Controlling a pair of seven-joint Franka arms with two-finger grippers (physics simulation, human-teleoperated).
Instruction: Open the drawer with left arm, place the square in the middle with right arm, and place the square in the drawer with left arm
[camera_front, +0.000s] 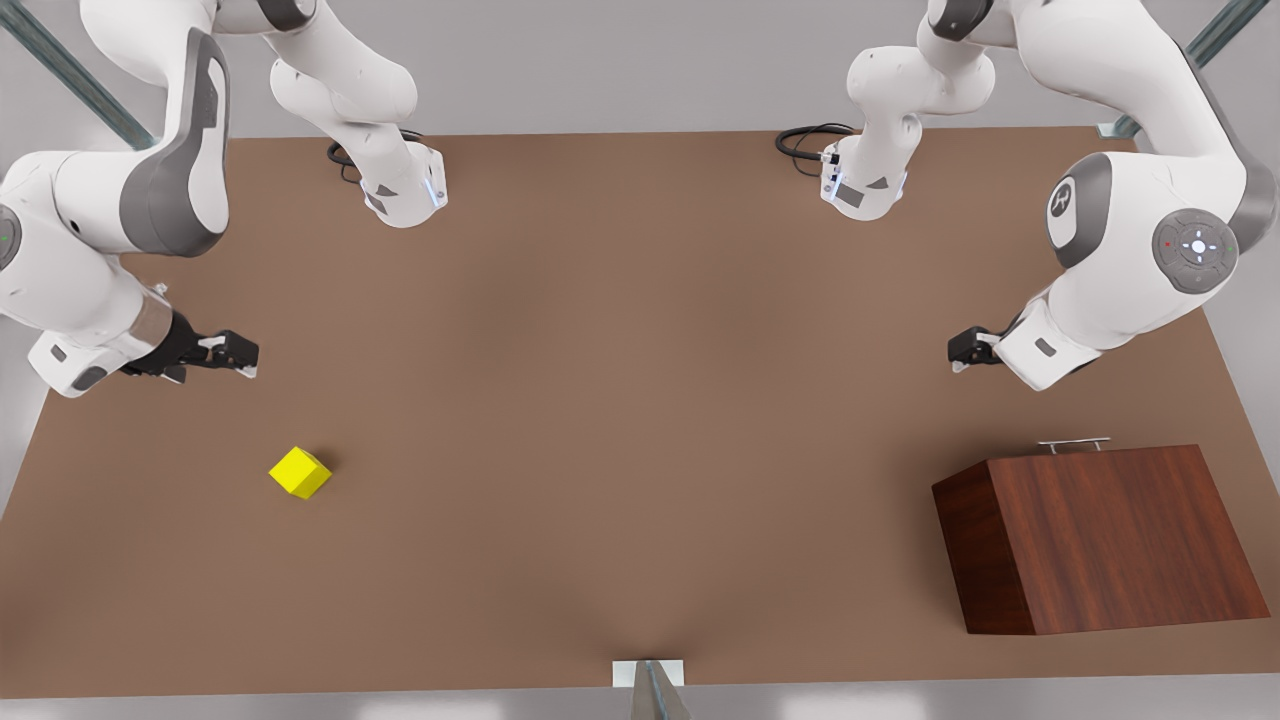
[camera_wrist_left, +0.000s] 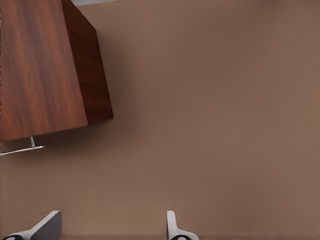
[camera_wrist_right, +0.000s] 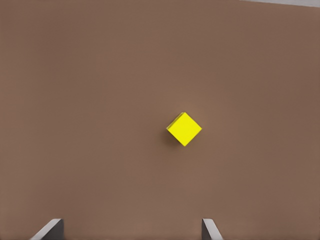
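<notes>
while both grippers hang open and empty, the left gripper sits near the shut drawer's handle; a skewed approach could slip off that thin bar. the right gripper hovers near the cube, which lies rotated, so it may twist.

Both grippers aloft, jaws apart

Simulated lab: bare brown tabletop

One yellow square near my right tool, one wooden cabinet by my left tool, one handle, my two arms, one surface
</notes>
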